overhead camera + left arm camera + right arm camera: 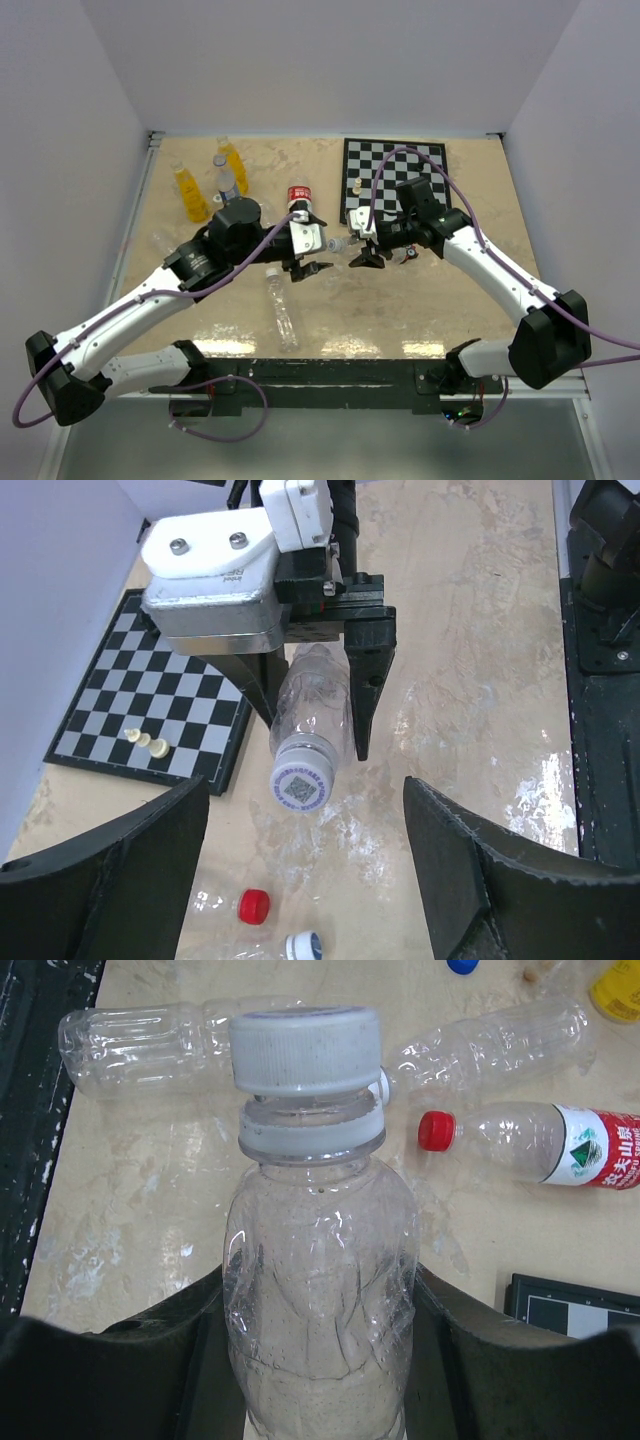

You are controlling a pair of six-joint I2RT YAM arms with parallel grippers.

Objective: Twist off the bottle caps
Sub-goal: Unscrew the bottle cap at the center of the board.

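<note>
- Long clear unlabelled plastic bottle [282,312] lies on its side on the beige marbled tabletop [450,300]. It is just beyond the arm bases and near the left arm.
- Left gripper [308,266] is at table centre. Its black fingers [120,870] stand wide apart with nothing between them.
- White ribbed plastic screw cap [305,1048] is just ahead of the left fingertips, facing them and not touching. A square printed code shows on its top in the left wrist view.
- The cap sits on the neck of the short clear crumpled plastic bottle [320,1290], above the collar ring.
- Right gripper [366,256] is clamped on that bottle's body, one finger on each side. The cap end points toward the left gripper.
- The held bottle appears lifted off the tabletop, though this is not certain.
- Clear bottle with red cap and red-and-white label [300,195] lies on its side just beyond the left gripper.
- Two more clear bottles lie beside it in the right wrist view.
- Black-and-white chessboard [410,165] is at the far right, beyond the right gripper. Small white chess pieces [145,743] stand near its edge.
- Two orange-yellow plastic bottles [188,192] [231,160] stand upright at the far left.
- Clear bottle with blue-and-white label [226,184] stands between them.
</note>
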